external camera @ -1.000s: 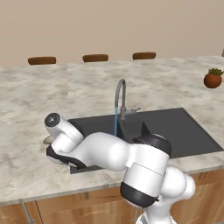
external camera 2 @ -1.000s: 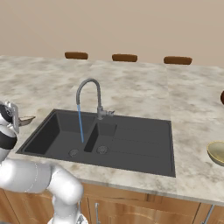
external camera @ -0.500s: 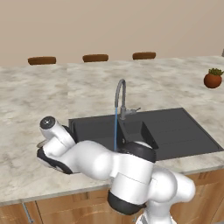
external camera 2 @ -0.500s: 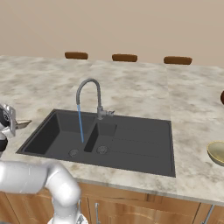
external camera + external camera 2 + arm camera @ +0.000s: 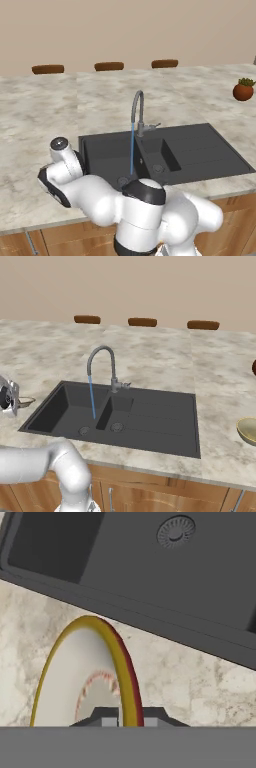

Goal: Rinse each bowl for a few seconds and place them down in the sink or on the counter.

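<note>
My gripper [image 5: 122, 719] is shut on the rim of the shallow bowl [image 5: 82, 677], which has a brown-yellow rim and a whitish inside. The bowl stands on edge just over the counter [image 5: 190, 672], left of the sink [image 5: 150, 567]. In the right base view the gripper [image 5: 16, 401] is at the far left with the bowl [image 5: 26, 402] jutting toward the sink [image 5: 150, 416]. The olive-tan bowl [image 5: 248, 429] sits on the counter at the right edge. Water runs from the tap [image 5: 136, 107] into the left basin [image 5: 107, 160].
A reddish-brown pot with a green plant [image 5: 243, 90] stands at the counter's far right. Three brown stool tops [image 5: 109, 66] line the far edge. My own white arm [image 5: 125, 205] crosses the counter's near edge in front of the sink.
The arm has swung left and dropped a little, keeping the shallow bowl over the counter left of the sink. The water keeps running.
</note>
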Controlling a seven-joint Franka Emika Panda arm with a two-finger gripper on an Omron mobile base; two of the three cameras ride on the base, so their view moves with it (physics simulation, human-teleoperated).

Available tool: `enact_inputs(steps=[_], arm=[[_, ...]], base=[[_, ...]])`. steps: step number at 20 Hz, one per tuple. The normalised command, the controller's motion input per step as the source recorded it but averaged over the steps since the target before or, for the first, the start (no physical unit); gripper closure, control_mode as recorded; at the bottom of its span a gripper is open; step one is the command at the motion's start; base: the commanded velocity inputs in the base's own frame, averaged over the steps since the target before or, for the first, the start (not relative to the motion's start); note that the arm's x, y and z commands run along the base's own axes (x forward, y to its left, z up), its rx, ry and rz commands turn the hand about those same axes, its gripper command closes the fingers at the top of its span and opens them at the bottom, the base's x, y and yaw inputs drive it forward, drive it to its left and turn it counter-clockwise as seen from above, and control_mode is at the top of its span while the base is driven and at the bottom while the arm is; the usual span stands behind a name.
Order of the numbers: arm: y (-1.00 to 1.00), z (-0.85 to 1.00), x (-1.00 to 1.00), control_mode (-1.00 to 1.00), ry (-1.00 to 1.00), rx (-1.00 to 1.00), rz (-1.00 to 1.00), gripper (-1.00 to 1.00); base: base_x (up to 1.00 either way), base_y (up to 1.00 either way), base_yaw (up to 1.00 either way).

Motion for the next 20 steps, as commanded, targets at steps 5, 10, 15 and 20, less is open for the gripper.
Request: enact_inputs(steps=[5,10,15,20], arm=[[0.06,-0.37,0.0,-1.0,0.1,0.09,-0.01,1.0],[0.17,-0.35,0.03,-1.0,0.1,0.05,-0.02,1.0],[0.31,-0.15,0.13,-1.0,0.13,0.02,-0.02,-1.0],[0.33,0.04,0.03,-1.0,0.02,0.0,0.0,-1.0]], base=[[0.0,0.0,0.0],[0.0,0.0,0.0],[0.0,0.0,0.0],[0.0,0.0,0.0]])
